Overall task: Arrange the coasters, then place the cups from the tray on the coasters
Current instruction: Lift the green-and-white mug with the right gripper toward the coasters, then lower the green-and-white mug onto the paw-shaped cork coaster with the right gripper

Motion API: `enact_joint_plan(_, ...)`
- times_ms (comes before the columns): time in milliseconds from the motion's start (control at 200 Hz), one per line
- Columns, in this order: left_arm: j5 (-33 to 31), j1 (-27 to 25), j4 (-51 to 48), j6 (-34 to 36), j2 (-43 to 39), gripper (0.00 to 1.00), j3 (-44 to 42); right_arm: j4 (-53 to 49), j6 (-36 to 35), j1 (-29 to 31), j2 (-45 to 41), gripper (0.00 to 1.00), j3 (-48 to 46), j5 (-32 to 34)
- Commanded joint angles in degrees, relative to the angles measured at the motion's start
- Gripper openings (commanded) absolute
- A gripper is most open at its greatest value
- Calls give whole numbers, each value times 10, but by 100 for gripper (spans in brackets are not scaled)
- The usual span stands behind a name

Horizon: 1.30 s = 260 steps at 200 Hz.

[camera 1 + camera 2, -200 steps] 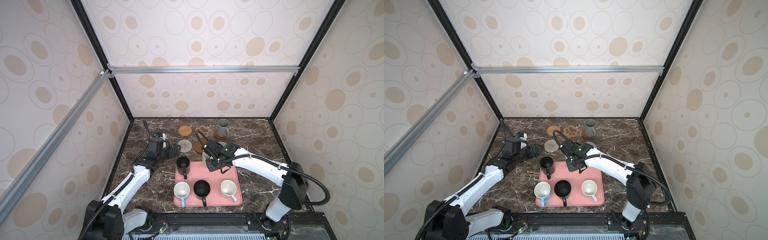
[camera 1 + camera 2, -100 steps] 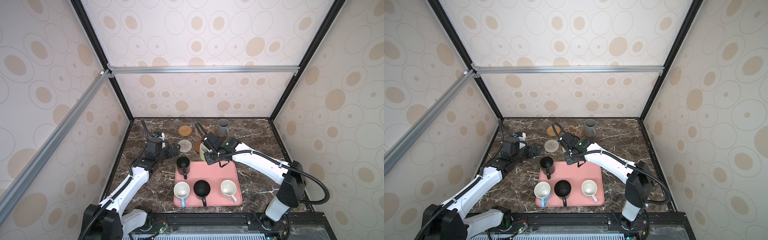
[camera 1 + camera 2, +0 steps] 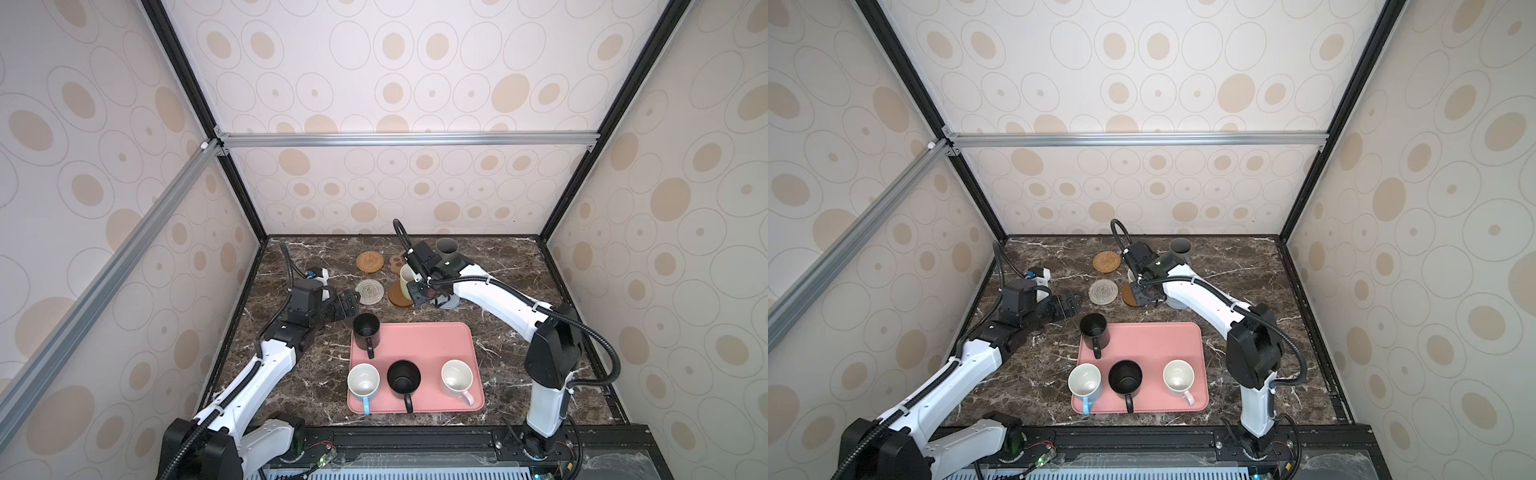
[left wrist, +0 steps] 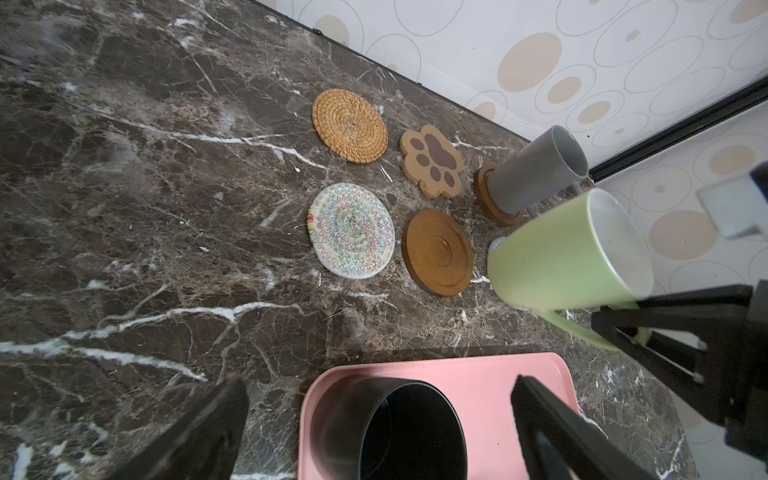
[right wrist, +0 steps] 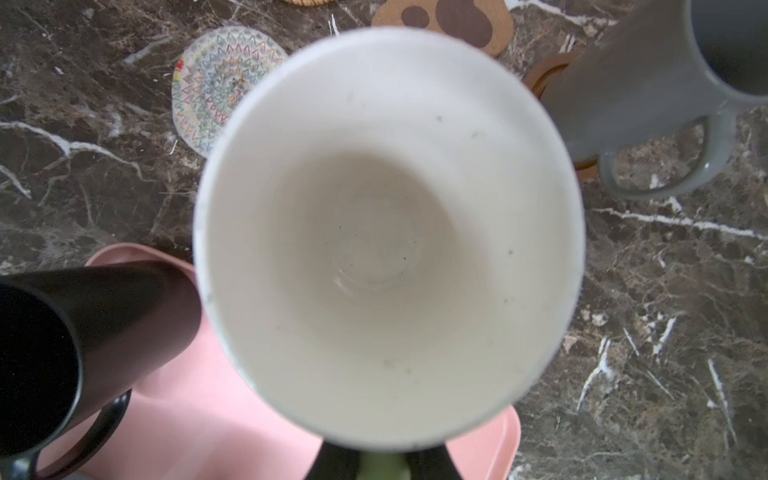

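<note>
My right gripper [image 3: 419, 286] is shut on the handle of the light green cup [image 4: 569, 249], which hangs tilted beside the bare brown wooden coaster [image 4: 438, 252]; its white inside fills the right wrist view [image 5: 386, 232]. The grey cup [image 3: 446, 247] stands on another brown coaster [image 4: 484, 195]. Rattan [image 3: 370, 262], paw-shaped [image 4: 432, 161] and beige woven [image 3: 369, 291] coasters lie bare. A grey-blue one [image 3: 452, 304] peeks from under my right arm. On the pink tray [image 3: 436, 345] stand two black cups [image 3: 366, 330] [image 3: 404, 378], a light blue cup [image 3: 363, 382] and a pink cup [image 3: 457, 376]. My left gripper [image 4: 380, 384] is open over the far black cup.
The coasters sit in two rows behind the tray on the dark marble table [image 3: 507, 332]. Patterned walls close in the table on three sides. A black rail [image 3: 415, 440] runs along the front edge.
My right gripper has carried the green cup off the tray's far edge toward the coasters at the back. The left arm has barely shifted.
</note>
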Motion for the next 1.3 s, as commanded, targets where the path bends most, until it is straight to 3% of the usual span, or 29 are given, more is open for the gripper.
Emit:
enact_joint_plan(0,4,-2,-1,6,-16,100,-3,24,-42,-12,13,3,52,3)
enact_joint_plan(1296,6,-2,-11,-1,-48,100,-25,28,-105,-79,177,2,252,-53)
